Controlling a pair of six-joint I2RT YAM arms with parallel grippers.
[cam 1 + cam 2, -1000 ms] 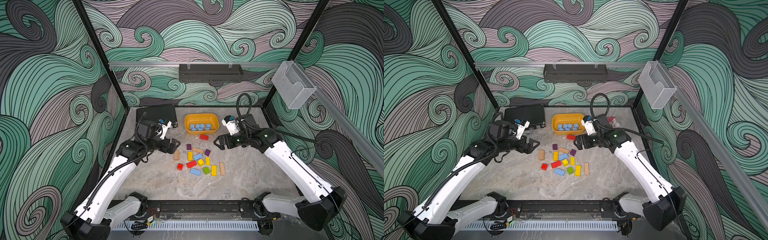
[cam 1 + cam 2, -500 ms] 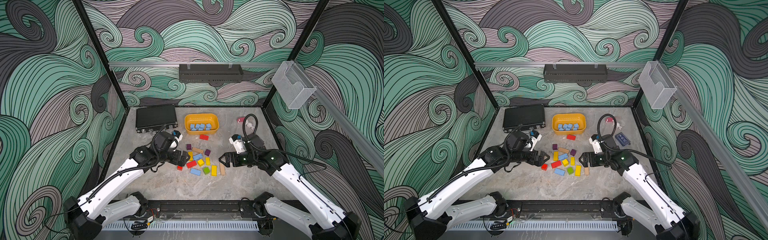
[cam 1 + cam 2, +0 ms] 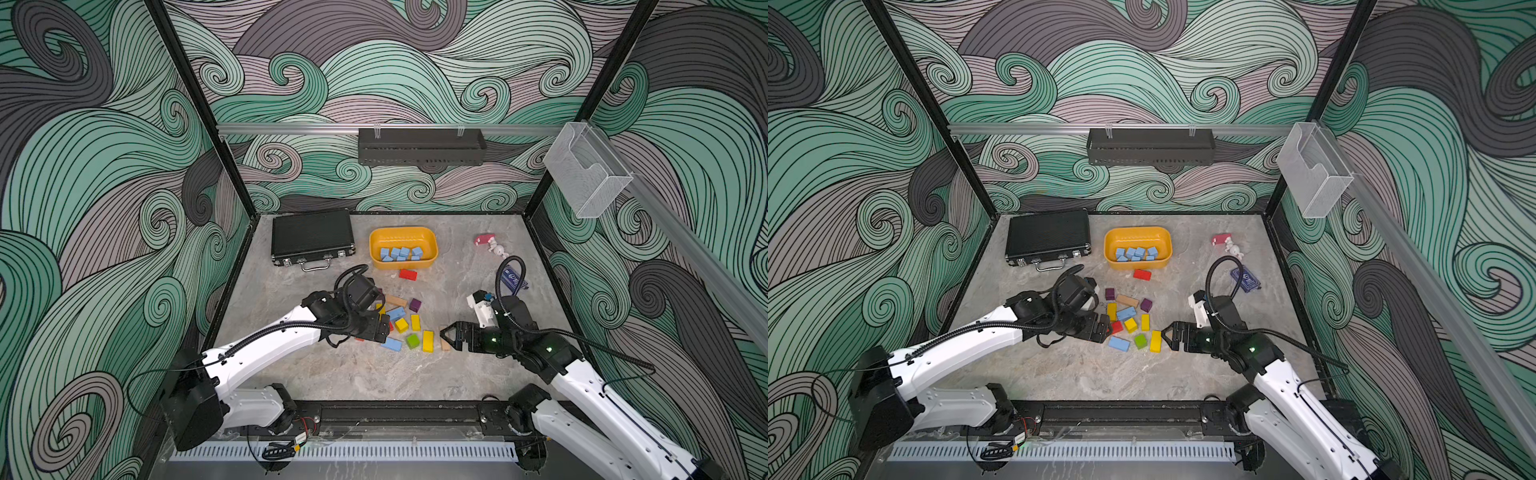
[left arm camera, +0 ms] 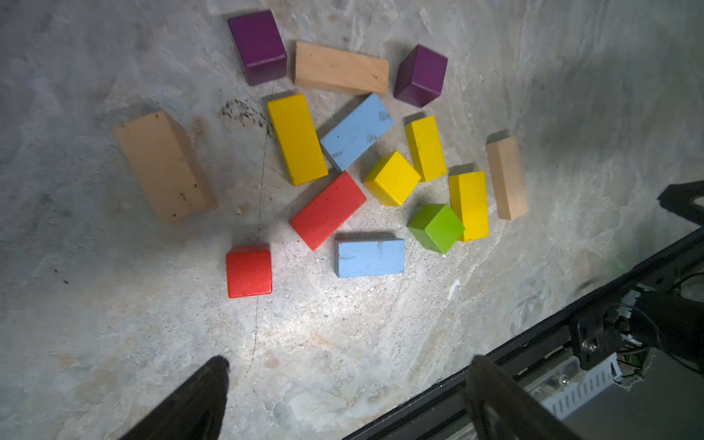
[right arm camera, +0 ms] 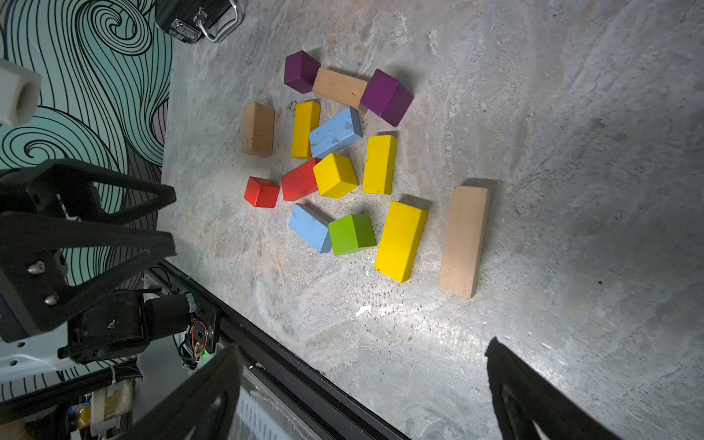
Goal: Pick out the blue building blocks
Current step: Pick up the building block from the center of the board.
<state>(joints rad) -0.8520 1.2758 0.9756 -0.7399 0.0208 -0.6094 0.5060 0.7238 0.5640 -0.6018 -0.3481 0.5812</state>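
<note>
I see several blue blocks (image 3: pixel 401 253) already in the bin (image 3: pixel 433 243) by the tabletop's (image 3: pixel 374 374) far edge, 2 blue bars (image 4: pixel 357 131) (image 4: pixel 370 258) left among the other blocks (image 4: pixel 297 139), left hand (image 4: pixel 348 364) and right hand (image 5: pixel 364 346) both spread, empty.

My two arms, the left arm (image 3: pixel 266 349) and the right arm (image 3: pixel 590 386), are smooth white shells with black joints and bulky black shoulder blocks (image 3: pixel 195 411) at the near end. Thin black cables run along them, and a thicker black cable (image 3: pixel 513 258) loops over the right wrist. I see that the left gripper (image 5: pixel 173 219) has black fingers (image 5: pixel 95 234) built as open triangular frames, with silver screws (image 5: pixel 36 268) in its body, and the right gripper (image 3: pixel 444 334) is the same. A white boxy camera mount (image 3: pixel 480 307) and small green lights (image 3: pixel 548 348) mark the right arm.
</note>
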